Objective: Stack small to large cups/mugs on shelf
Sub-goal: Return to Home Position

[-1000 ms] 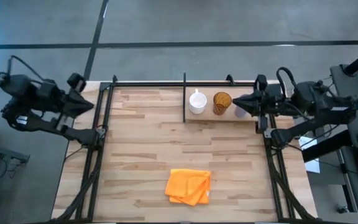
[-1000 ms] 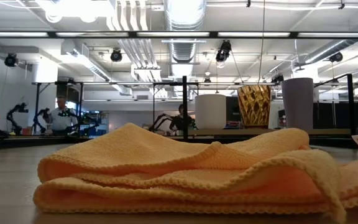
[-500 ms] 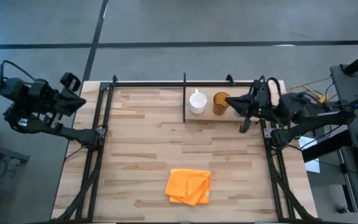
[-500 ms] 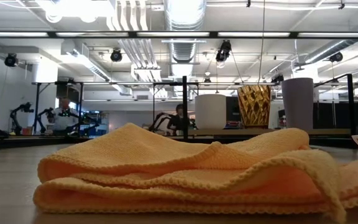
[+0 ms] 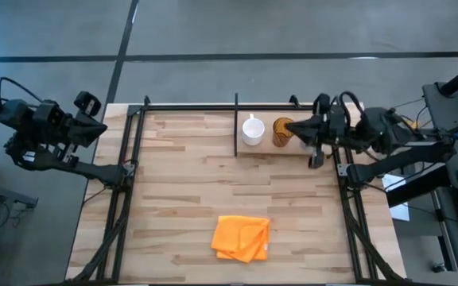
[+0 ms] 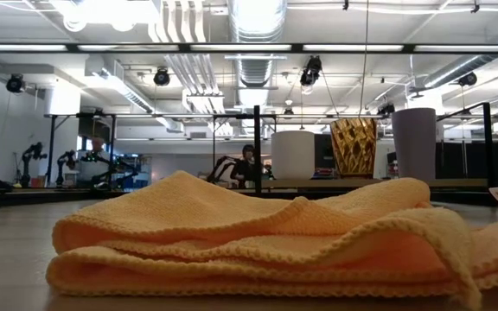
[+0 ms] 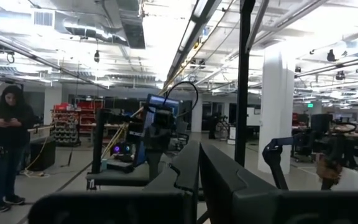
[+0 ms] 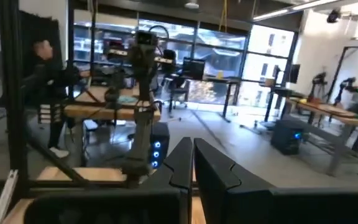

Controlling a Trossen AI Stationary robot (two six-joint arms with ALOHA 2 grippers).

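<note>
The white mug (image 5: 252, 131), the amber cup (image 5: 283, 129) and the lavender tumbler (image 6: 414, 144) stand in a row on their bases on the shelf (image 5: 269, 148) at the table's far right. My right gripper (image 5: 291, 127) is shut and empty, above the shelf next to the amber cup, and hides the tumbler in the high view. It does not show in the low view. Its shut fingers show in the right wrist view (image 8: 191, 155). My left gripper (image 5: 102, 127) is shut and waits off the table's far left corner.
An orange cloth (image 5: 242, 237) lies folded near the table's front edge and fills the front of the low view (image 6: 258, 233). The shelf's thin black divider (image 5: 236, 127) stands left of the mug. Black frame rails (image 5: 130, 171) run along both table sides.
My right gripper has gone toward the table's left over the shelf, from beside the tumbler to above it near the amber cup, and its wrist has turned. My left arm has drawn back a little, away from the table's left edge. The cups have stayed put.
</note>
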